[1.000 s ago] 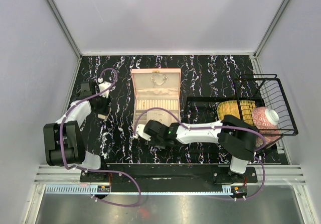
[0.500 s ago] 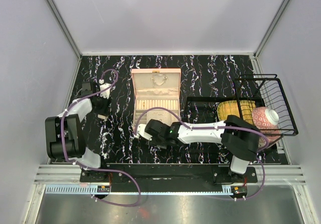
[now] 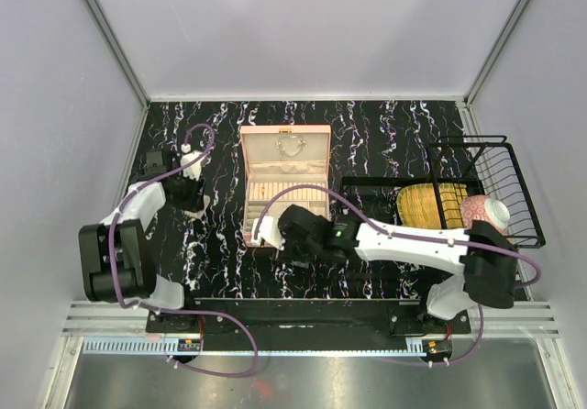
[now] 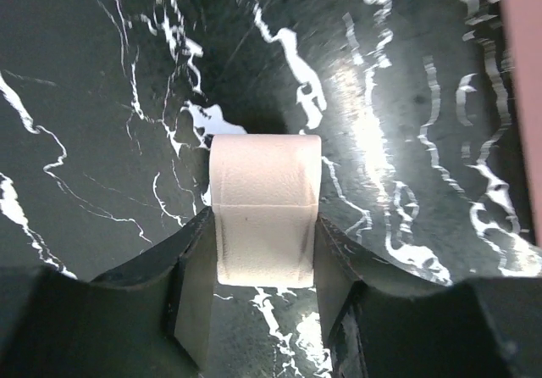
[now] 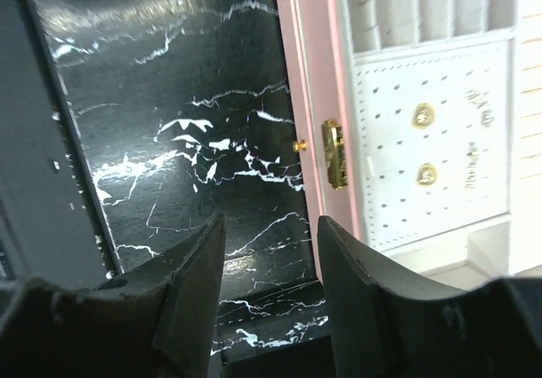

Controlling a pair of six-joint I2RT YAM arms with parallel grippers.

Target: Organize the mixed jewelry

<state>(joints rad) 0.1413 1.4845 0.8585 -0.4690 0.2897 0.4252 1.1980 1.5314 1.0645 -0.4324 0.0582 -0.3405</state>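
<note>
At pink case (image 5: 309, 98) edge: right end effector (image 5: 270, 225) apart, gold knob (image 5: 298, 146) on case front. Left end effector (image 4: 264, 219) clamps cream pad (image 4: 265, 179).

The black, white-veined marble-look table (image 3: 385, 134) carries an open pink quilted rectangular case with cream lining (image 3: 284, 166), whose near left corner is just beside the right gripper (image 3: 269, 235). A black wire basket (image 3: 468, 140) stands well off to that gripper's right. A small black object (image 3: 154, 161) lies just left of the left gripper (image 3: 193, 198). That gripper's fingers flank a small cream block (image 4: 264, 200); whether it touches the table cannot be told.
</note>
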